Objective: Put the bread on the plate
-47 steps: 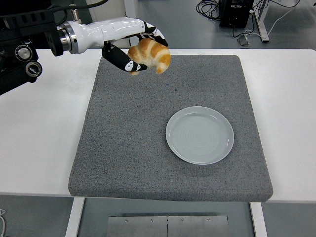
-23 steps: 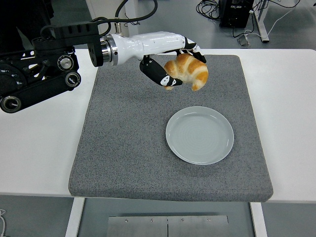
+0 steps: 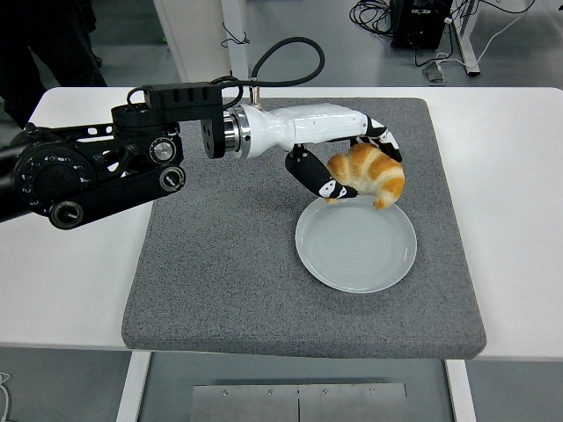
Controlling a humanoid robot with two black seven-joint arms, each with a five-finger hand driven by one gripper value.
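Note:
My left hand (image 3: 356,167) is shut on a golden-brown croissant (image 3: 370,174) and holds it in the air just over the far edge of a pale blue-grey plate (image 3: 355,250). The plate lies on a grey mat (image 3: 229,264) right of its middle and has nothing on it. The left arm reaches in from the left edge across the mat. The right arm is out of view.
The grey mat covers most of the white table (image 3: 62,272). A dark figure stands at the top left corner (image 3: 44,44). Cables and equipment lie on the floor beyond the table's far edge (image 3: 422,26).
My left hand has carried the croissant right and toward me, from over the mat's far left part to just over the plate's far edge. The arm has stretched further in.

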